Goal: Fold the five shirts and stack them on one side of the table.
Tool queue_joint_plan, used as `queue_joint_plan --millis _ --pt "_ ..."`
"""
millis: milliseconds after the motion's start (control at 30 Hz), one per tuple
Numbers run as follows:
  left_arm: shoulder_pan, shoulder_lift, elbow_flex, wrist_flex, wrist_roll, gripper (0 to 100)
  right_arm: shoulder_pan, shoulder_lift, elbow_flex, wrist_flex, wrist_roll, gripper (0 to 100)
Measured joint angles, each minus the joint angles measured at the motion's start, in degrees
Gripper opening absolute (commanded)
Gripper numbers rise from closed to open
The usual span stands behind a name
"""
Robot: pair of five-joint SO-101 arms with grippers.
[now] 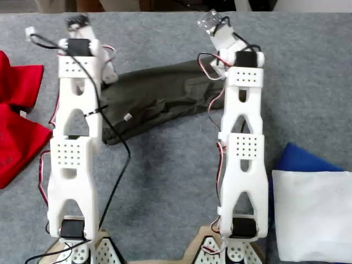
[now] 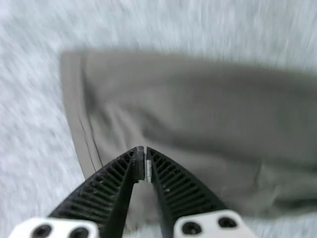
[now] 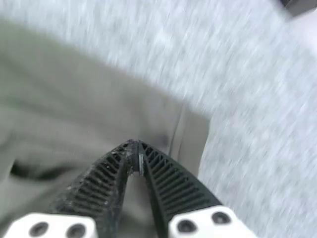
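My station reads as a robotics lab bench. Indicators: my two white printed-plastic arms (image 1: pixel 74 154) stand on bare light wooden base plates (image 1: pixel 190 248), loose black and red cables (image 1: pixel 128 151) run exposed, and grey felt covers the table (image 1: pixel 165 192).

surface: grey felt-like table cover (image 1: pixel 165 187) | far edge: brown and dark strip (image 1: pixel 165 4) | light: even

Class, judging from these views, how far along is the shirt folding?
Done: a folded white shirt lies over a blue one beside the right arm. In hand: left tool and right tool, both shut, hang over the olive shirt. Left: red cloth lies loose, unstacked.
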Motion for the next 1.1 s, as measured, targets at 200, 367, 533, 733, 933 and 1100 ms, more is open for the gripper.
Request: queue_joint_plan --millis 200,367,533,733,933,1100 --pt "2.0 -9.7 24.9 -0.3 1.4 2 -0.2 0.3 7.1 -10.5 -0.4 0.5" --pt "2.0 -10.6 36.0 -5.5 1.4 2 -0.2 0.7 12.0 -13.5 -0.3 0.5" --pt "6.0 -11.4 47.5 -12.0 1.3 2 1.1 2.1 16.1 -20.0 4.7 0.5" --pt "6.9 -15.3 57.2 -18.3 1.2 2 2.5 4.5 16.2 -24.9 9.1 0.5" --pt "5.6 -16.1 58.3 -18.5 -2.5 2 3.3 4.6 16.2 -25.8 10.4 0.5" --pt "4.8 -16.6 56.5 -17.8 -4.2 2 3.4 4.8 13.8 -25.5 5.6 0.5"
